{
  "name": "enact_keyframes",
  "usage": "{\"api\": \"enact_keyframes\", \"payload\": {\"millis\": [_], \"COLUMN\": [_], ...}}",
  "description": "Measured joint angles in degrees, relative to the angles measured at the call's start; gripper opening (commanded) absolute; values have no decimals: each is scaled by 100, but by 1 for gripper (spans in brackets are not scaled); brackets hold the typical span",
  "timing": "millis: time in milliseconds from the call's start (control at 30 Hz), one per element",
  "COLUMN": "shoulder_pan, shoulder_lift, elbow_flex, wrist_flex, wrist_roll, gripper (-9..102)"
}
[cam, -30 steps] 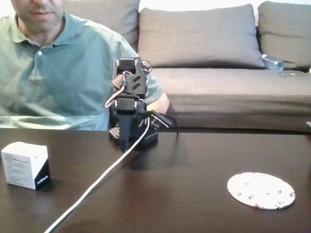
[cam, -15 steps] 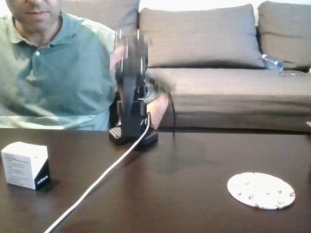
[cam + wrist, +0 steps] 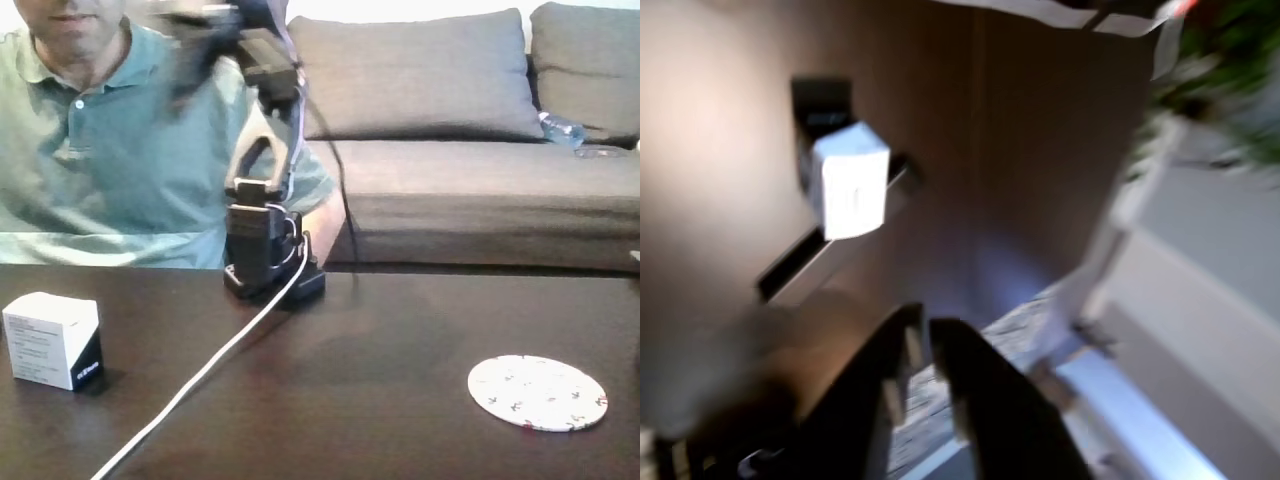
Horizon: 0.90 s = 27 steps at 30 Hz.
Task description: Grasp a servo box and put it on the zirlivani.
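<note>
The servo box (image 3: pixel 52 340), a white cube with a black side, stands at the left edge of the dark table in the fixed view. In the wrist view the servo box (image 3: pixel 850 180) shows blurred, far ahead of the fingers. The zirlivani (image 3: pixel 538 392), a flat speckled white disc, lies at the front right of the table. My gripper (image 3: pixel 185 45) is a blur high above the arm's base, swung to the upper left and far from both things. In the wrist view my gripper (image 3: pixel 925 322) has its dark fingers almost touching, with nothing held.
The arm's base (image 3: pixel 270 272) stands at the table's back middle. A white cable (image 3: pixel 200 375) runs from it to the front left. A person in a green shirt (image 3: pixel 110 150) sits behind the table, before a grey sofa (image 3: pixel 450 150).
The arm has unfolded from its low tucked pose and risen, swinging the gripper up and to the left in the fixed view. Box and disc have not moved.
</note>
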Motion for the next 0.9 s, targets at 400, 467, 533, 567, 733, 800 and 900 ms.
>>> {"api": "enact_keyframes", "payload": {"millis": [400,467,533,567,733,800,900], "shoulder_pan": [1793,1890,1942,1925,1723,1600,1371], "shoulder_lift": [-1222,-1222,-1222,-1222,-1230,-1230,-1230], "elbow_flex": [-26,185,554,791,2153,2531,2786], "wrist_flex": [0,0,-97,-185,-1266,-1626,-1890], "wrist_roll": [-431,-431,-466,-562,-905,-1213,-1608], "gripper": [28,34,38,38,39,39,39]}}
